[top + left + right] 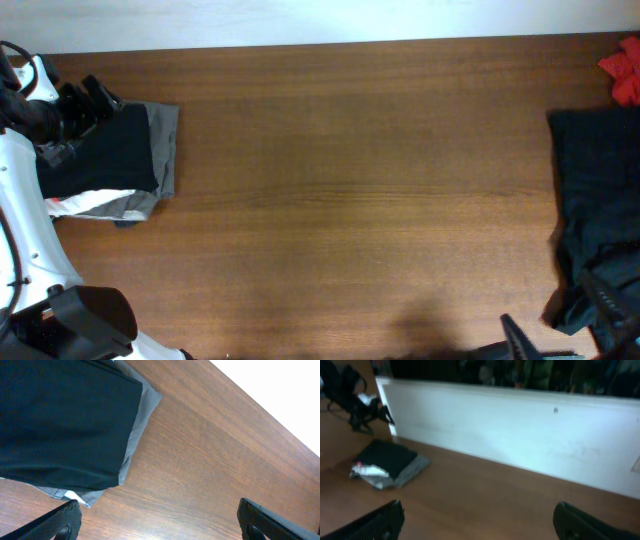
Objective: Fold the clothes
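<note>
The left gripper (157, 520) hangs with its jaws spread wide and nothing between them, at the far left of the brown wooden table (350, 200). Directly below it and a little to the near side lie what I take to be the folded black trousers of soft fabric (60, 420). The gripper is above their far edge and does not appear to touch them. They form a flat, smooth rectangle with crisp edges, its slightly longer side running left to right. No waistband or label shows.

They rest on a plain grey garment (137, 435), which sticks out along the right and near sides. A white garment (95, 203) peeps from underneath at the near edge.

The left arm is by far the nearer. The right gripper (477, 520), equally wide open and empty, sits at the near right, well apart across bare wood. Beside it, at the right edge, lies a rumpled dark heap of cloth (595, 200), with a red scrap of cloth (622, 75) in the far right corner. The fold looks finished, so the left arm probably needs only to lift clear.
</note>
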`<act>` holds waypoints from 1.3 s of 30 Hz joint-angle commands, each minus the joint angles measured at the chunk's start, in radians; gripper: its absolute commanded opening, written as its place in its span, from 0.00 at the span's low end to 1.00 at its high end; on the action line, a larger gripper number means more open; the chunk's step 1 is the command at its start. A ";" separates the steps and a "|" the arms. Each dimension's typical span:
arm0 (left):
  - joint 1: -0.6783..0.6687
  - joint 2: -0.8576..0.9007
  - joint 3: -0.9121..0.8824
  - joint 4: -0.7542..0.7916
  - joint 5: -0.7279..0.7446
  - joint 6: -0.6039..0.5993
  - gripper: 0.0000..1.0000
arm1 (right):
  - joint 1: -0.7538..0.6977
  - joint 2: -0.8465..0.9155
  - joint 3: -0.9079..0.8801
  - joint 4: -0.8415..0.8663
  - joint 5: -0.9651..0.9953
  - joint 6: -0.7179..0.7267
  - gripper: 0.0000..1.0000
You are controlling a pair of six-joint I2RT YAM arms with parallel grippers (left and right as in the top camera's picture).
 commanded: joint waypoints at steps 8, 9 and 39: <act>0.002 0.006 -0.003 -0.001 0.011 0.008 0.99 | -0.064 -0.250 -0.555 0.406 0.013 0.012 0.99; 0.002 0.006 -0.003 -0.001 0.011 0.008 0.99 | -0.069 -0.258 -0.610 0.463 0.013 0.012 0.99; 0.002 0.006 -0.003 -0.001 0.011 0.008 0.99 | -0.086 -0.355 -1.252 0.991 0.271 0.147 0.99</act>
